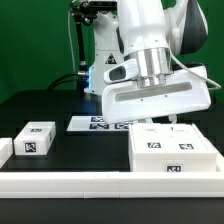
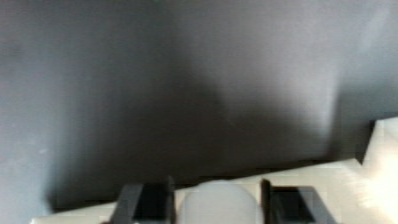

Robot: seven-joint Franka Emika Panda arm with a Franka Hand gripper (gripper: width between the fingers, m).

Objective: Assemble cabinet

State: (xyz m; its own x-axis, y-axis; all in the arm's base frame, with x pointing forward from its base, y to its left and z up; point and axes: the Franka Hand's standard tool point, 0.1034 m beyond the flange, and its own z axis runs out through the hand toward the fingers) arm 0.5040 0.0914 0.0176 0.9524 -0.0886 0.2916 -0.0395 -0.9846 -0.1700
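Note:
The cabinet body (image 1: pixel 172 150), a big white box with several black-and-white tags on top, lies on the black table at the exterior view's right. My gripper (image 1: pixel 152 124) is down at its far edge. In the wrist view my gripper (image 2: pixel 217 205) has both dark fingers (image 2: pixel 150 203) pressed against a blurred, rounded white part of the cabinet body (image 2: pixel 219 200). More of the body's white surface (image 2: pixel 381 150) runs off beside them. A smaller white tagged cabinet block (image 1: pixel 34 140) sits apart at the exterior view's left.
The marker board (image 1: pixel 92 123) lies flat on the table behind the parts. A long low white border rail (image 1: pixel 70 181) runs along the table's front edge. The arm's base stands at the back.

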